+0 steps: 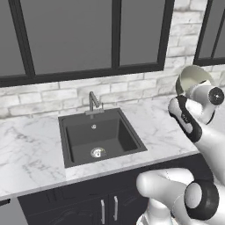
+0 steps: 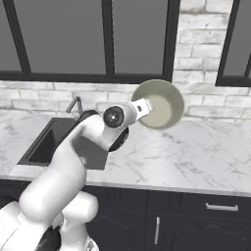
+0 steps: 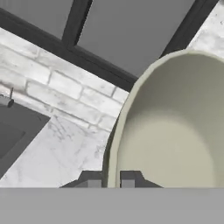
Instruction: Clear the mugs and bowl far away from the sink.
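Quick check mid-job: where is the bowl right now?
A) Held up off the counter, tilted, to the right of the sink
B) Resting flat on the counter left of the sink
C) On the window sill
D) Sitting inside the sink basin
A: the pincer is shut on the rim of the bowl, which hangs tilted above the counter, right of the sink.

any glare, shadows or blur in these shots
Right base view: soft and a little blurry, bowl evenly lit with a dim interior. Left base view: sink basin matte, no glare. Hand view: coarse pixelation, gentle shading inside the bowl, no hard shadows.
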